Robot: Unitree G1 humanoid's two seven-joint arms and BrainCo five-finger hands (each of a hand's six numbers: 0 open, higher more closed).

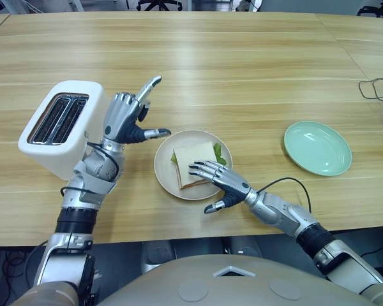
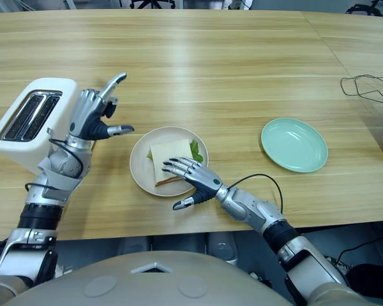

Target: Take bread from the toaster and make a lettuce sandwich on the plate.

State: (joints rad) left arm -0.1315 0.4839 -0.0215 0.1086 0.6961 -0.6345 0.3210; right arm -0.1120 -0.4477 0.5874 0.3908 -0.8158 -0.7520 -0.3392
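Observation:
A white toaster stands at the left with both slots dark. On the beige plate lies a sandwich: a bread slice on top, with green lettuce sticking out at its right edge. My left hand is raised between the toaster and the plate, index finger and thumb out, the other fingers curled in, and holding nothing. My right hand hovers low over the plate's near right rim, palm down, fingers stretched toward the sandwich and holding nothing.
An empty pale green plate sits to the right on the wooden table. A thin black cable lies near the far right edge. Another cable loops from my right wrist.

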